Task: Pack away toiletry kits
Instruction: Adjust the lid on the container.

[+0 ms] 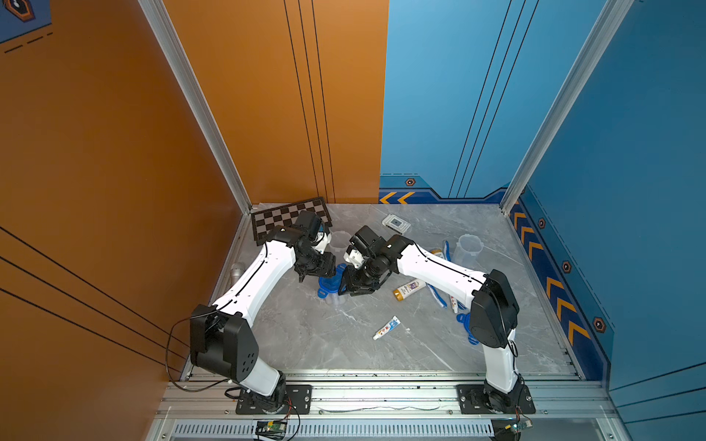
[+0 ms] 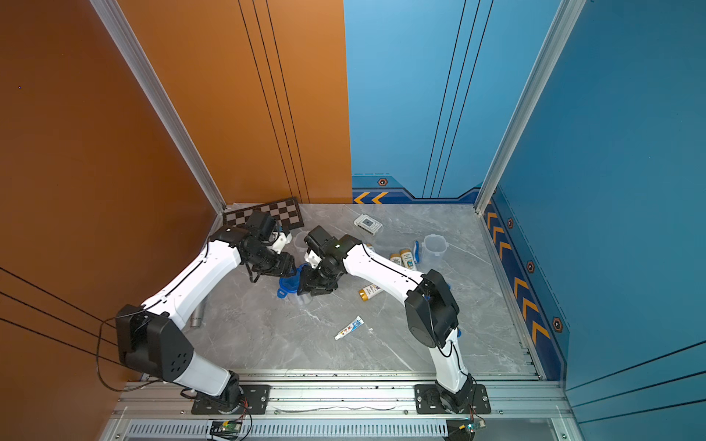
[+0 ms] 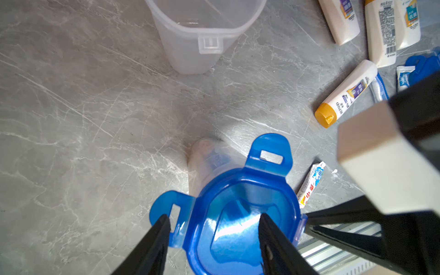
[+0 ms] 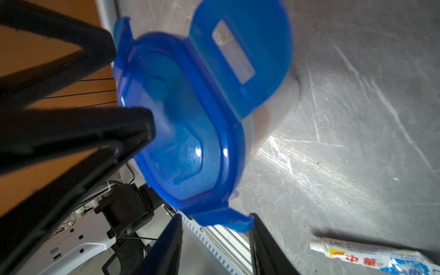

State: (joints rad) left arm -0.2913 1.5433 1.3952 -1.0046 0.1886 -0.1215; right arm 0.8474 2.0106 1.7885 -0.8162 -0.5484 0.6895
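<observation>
Toiletry kits mid-packing: a tall clear cup (image 1: 332, 299) capped with a blue clip-tab lid (image 3: 238, 214) stands upright left of centre on the grey marble-look worktop (image 1: 344, 343), both arms bent in over it. The left pincer (image 3: 214, 216) is released, one finger over a side tab and the other on the lid's top. The right pincer (image 4: 215, 216) has its jaws parted either side of another tab, not visibly clamped on it. Two tabs stick out flat, so the lid looks set on but not yet latched. Pale contents show dimly through the cup wall.

The cup is likely light, thin-walled and smooth, stiff at the rim yet tall enough to tip under a sideways push. The hinged tabs probably offer the surest purchase, pressed down one at a time while the other pincer steadies the lid. The glossy worktop looks slick, so the cup could skate.

Loose nearby lie a gold-capped bottle (image 1: 409, 289), a toothpaste tube (image 1: 386, 327) and toothbrushes (image 1: 437, 296); an empty cup (image 1: 468, 248) waits toward the far right. Orange and blue panels wall the cell; a chequered board (image 1: 282, 217) sits in the far left corner.
</observation>
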